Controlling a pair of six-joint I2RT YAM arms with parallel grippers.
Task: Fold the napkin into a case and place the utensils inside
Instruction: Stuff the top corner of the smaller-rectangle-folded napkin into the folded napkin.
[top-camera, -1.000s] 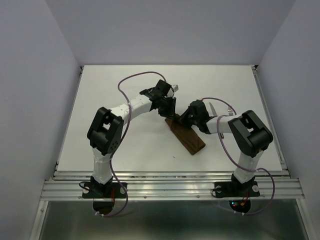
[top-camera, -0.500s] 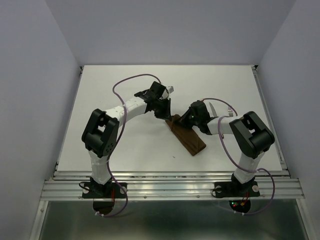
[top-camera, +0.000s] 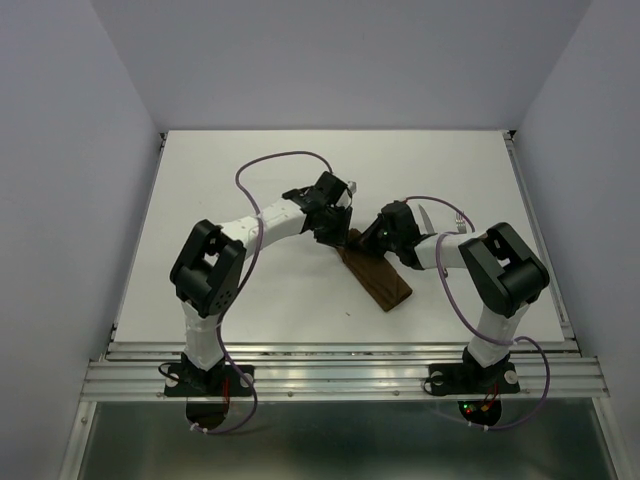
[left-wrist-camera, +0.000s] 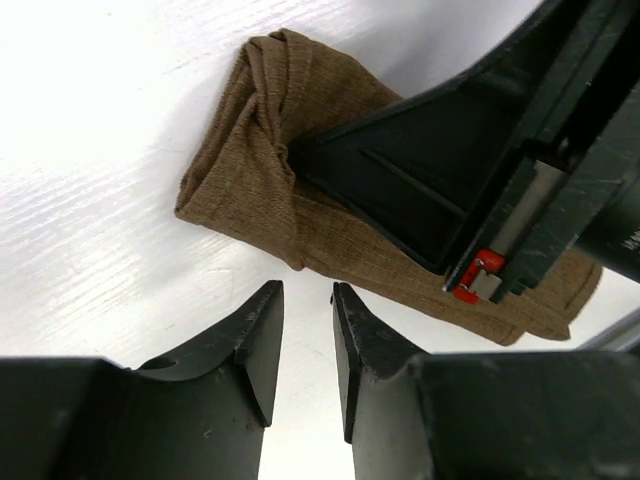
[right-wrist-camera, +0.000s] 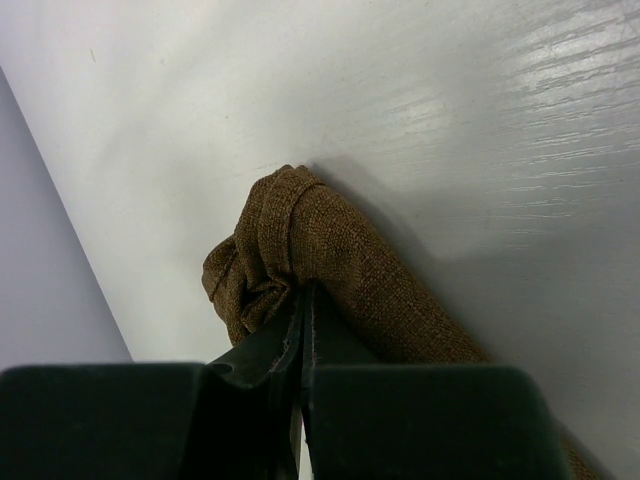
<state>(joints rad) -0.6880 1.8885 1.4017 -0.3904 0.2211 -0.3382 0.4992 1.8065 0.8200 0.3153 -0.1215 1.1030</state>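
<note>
Fig.: folded napkin (top-camera: 378, 278) lies 11-to-5 o'clock, R of table ctr; R claw (right-wrist-camera: 303, 290), shut, tips pressed into its bunched 11 o'clock end; L claw (left-wrist-camera: 306, 290), narrow gap, empty, just beside it; step prob. opening the mouth, next needs utensils (top-camera: 427, 214) at 2 o'clock.

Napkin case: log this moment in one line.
case: folded | right claw: shut, pinching case's bunched end | left claw: open, empty, beside case
</note>
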